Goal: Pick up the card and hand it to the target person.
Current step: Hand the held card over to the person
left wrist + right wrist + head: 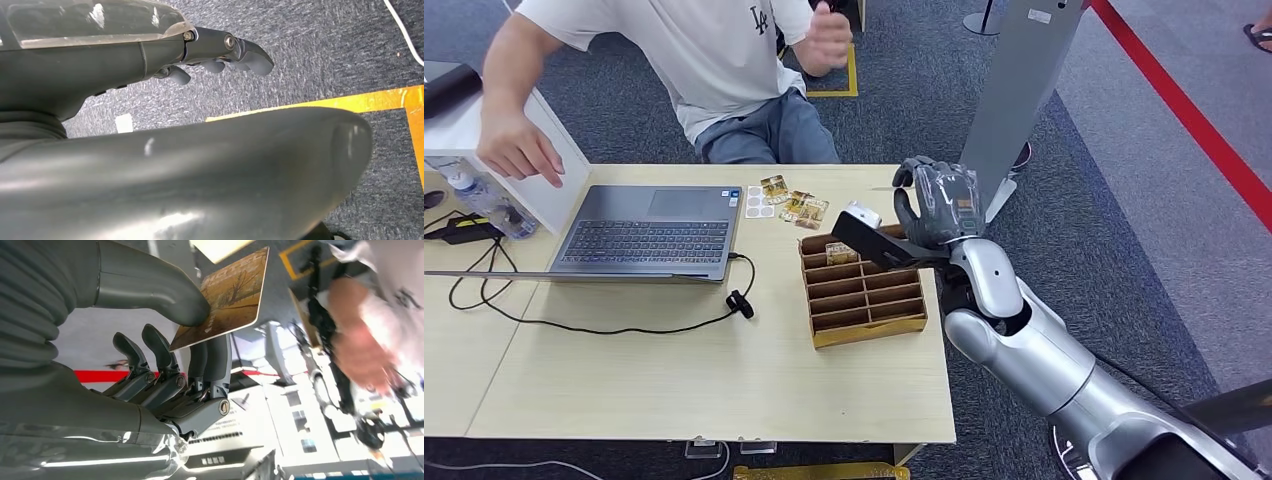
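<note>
The right hand (939,203) is up in the air, just past the far right corner of the worktop (724,380). Its thumb and fingers (210,357) pinch the card (227,297). The card is brown and gold with a tree picture. Its long side sticks out away from the hand, toward the person (714,60). The head view shows the card edge-on, as a thin line left of the fingertips.

Near that corner, a brown tray (864,295) with slots sits close to the worktop's right edge. Some more cards (794,203) lie flat behind it. A laptop (649,235) is well to the left. Grey carpet lies open to the right.

The left hand (220,52) hangs over carpet. Its fingers curl in a little and hold nothing.

The person sits behind the worktop. Their hand (365,350) near the card is blurry.
</note>
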`<state>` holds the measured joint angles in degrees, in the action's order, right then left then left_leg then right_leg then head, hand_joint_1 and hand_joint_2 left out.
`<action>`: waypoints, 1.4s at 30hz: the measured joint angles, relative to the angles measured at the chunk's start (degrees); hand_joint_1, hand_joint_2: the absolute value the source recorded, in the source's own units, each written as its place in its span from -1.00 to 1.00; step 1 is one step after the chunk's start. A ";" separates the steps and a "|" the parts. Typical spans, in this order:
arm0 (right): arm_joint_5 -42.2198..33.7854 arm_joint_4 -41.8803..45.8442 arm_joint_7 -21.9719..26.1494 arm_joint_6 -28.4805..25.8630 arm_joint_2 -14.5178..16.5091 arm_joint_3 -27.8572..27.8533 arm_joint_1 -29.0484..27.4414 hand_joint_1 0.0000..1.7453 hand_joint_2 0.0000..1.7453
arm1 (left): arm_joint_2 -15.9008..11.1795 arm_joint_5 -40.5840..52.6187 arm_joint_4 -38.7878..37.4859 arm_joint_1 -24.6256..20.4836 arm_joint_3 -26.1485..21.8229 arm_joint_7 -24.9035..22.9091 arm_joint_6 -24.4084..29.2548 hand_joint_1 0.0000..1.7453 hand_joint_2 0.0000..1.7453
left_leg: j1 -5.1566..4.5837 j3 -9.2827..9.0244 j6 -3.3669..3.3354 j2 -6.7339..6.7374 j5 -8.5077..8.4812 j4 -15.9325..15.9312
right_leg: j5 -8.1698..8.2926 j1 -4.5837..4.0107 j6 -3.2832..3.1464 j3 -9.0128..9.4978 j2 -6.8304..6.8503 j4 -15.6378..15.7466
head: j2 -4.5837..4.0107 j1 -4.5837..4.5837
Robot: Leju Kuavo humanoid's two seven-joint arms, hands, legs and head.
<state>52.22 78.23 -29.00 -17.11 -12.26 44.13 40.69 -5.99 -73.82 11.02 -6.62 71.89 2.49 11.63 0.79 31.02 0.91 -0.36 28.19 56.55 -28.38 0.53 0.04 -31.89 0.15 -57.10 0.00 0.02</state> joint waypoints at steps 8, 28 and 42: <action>-3.09 0.35 7.60 -10.57 1.30 -0.04 -0.49 0.72 1.00 | 0.08 -0.08 0.00 -0.06 0.00 -0.05 -0.20 -1.00 -1.00 | 0.00 0.03 0.00 -0.01 0.00 0.00 | 0.00 0.00 0.00 -0.01 0.00 0.00 | 0.00 -0.01; -3.70 -8.49 24.06 -22.47 9.11 -4.35 -6.27 -1.00 1.00 | 0.28 -1.26 0.00 -0.07 0.08 0.94 -0.76 -1.00 -1.00 | 0.00 0.02 0.00 -0.01 0.00 -0.01 | 0.00 0.00 0.00 -0.01 0.01 0.00 | 0.00 0.01; -39.85 -10.70 30.77 -12.49 9.61 -4.52 -7.91 -1.00 1.00 | 0.28 -2.43 0.00 -0.07 0.87 1.93 0.38 -1.00 -1.00 | 0.00 0.02 0.00 -0.01 0.00 0.00 | 0.00 0.00 0.00 -0.02 0.00 0.00 | 0.00 -0.02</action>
<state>12.38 67.53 1.77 -29.59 -2.66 39.60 32.78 -5.70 -76.25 11.02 -6.69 72.76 4.43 12.00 0.79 31.04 0.91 -0.37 28.19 56.55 -28.38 0.52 0.04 -31.90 0.16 -57.10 0.00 0.00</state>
